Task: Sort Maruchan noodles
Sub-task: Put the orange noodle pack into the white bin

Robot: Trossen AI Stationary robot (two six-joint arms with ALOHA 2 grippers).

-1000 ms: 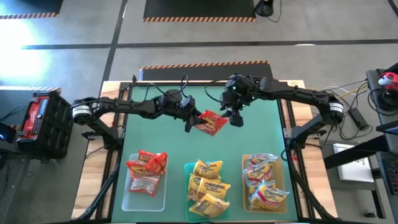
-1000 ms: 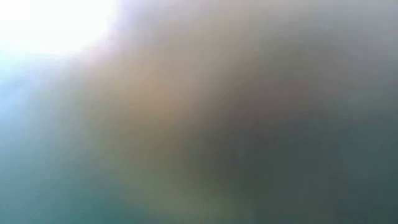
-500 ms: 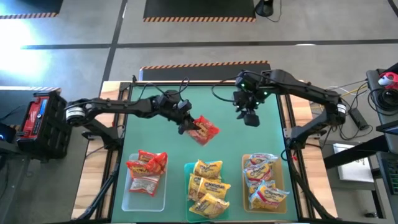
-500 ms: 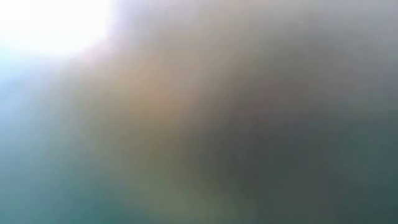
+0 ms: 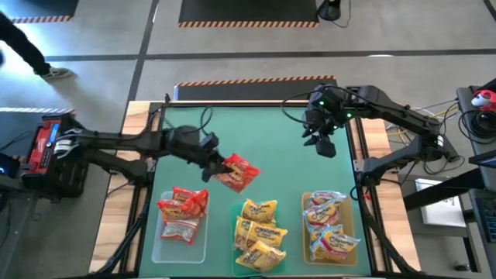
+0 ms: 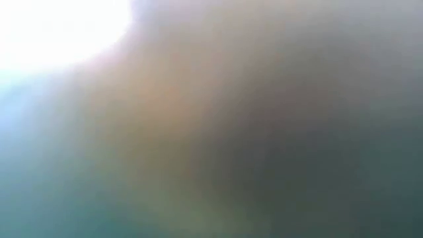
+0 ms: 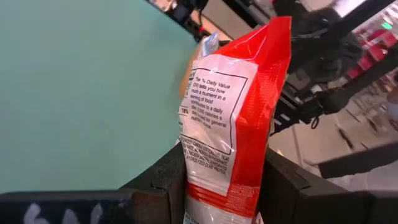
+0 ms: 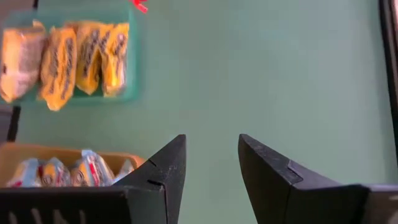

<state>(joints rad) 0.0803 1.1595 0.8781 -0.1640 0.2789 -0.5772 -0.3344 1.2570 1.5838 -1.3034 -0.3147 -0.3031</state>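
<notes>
My left gripper (image 5: 215,160) hangs over the green mat left of centre, shut on a red Maruchan noodles packet (image 5: 236,172), whose white nutrition label shows in the left wrist view (image 7: 233,106). My right gripper (image 5: 324,141) hovers open and empty near the table's far right; nothing stands between its fingers (image 8: 211,149). More packets lie in three trays along the near edge: red ones in the clear tray (image 5: 159,246), yellow ones in the teal tray (image 5: 232,211), multicoloured ones in the amber tray (image 5: 305,203). The low view shows only blur. My left gripper pinches the red packet between its two fingers at one end (image 7: 211,180). The fingers come from the table's left, slanting a little down. The rest of the packet juts out past the fingertips toward the table's right, lifted clear of the mat.
The three trays fill the near strip of the mat. Bare green mat (image 5: 256,124) lies between the two arms and toward the far edge. A dark crate (image 5: 50,151) stands off the table's left side, and cables run along the right.
My left gripper has carried the red packet toward the table's near-left, closer to the clear tray, keeping it off the mat. My right gripper has drawn away from the packet toward the table's right edge and risen.
</notes>
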